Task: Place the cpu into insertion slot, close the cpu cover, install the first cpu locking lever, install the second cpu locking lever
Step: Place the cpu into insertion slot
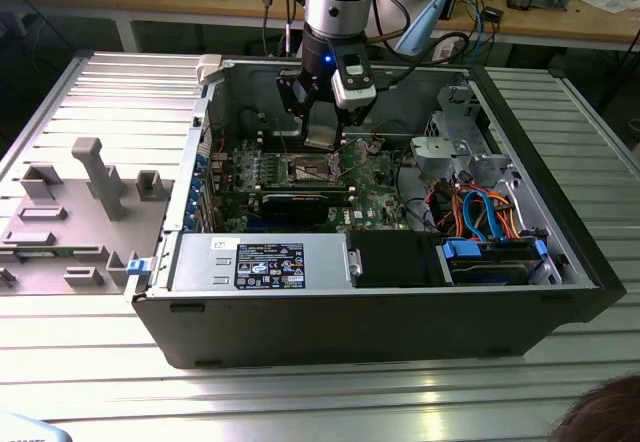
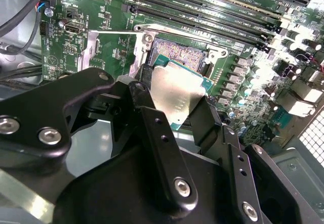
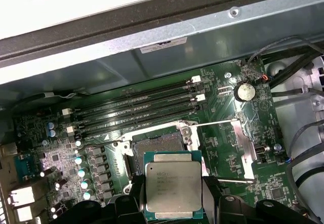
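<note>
No legible print (power-supply label (image 1: 270, 264) too small).

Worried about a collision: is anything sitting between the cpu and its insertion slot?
Nothing visible does. The claw holds the cpu above the insertion slot, whose dark centre lies uncovered in both wrist views.

The bench (image 1: 300, 402) is a silvery surface of ribbed metal slats. An open dark-grey computer case (image 1: 380, 317) lies on its side across the middle of it. A grey plastic holder (image 1: 75, 212) with upright posts and blocks rests on the slats just beside the case, at the exterior view's left.
</note>
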Robot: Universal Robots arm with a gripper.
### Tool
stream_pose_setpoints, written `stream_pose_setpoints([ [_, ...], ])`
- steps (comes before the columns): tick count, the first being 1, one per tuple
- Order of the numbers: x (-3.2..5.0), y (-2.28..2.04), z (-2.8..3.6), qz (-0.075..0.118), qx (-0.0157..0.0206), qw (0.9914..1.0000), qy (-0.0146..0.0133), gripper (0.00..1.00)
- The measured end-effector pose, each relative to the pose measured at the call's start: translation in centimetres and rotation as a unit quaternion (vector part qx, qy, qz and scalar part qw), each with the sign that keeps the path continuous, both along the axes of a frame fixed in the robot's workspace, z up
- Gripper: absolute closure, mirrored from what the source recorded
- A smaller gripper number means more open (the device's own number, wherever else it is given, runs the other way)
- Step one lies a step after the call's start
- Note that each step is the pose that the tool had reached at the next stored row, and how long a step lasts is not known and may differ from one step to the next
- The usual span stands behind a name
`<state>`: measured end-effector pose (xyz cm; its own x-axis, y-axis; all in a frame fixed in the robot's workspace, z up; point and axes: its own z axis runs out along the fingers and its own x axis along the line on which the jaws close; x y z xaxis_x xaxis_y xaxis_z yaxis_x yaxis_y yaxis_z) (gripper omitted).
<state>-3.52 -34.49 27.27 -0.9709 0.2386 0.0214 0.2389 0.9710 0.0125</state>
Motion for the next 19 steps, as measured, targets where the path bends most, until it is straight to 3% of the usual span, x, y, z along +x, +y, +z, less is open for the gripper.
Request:
stream_pose_setpoints([
  [19,0.0,0.0,-0.02,-0.008,0.0,0.99997,0.0,0.46],
])
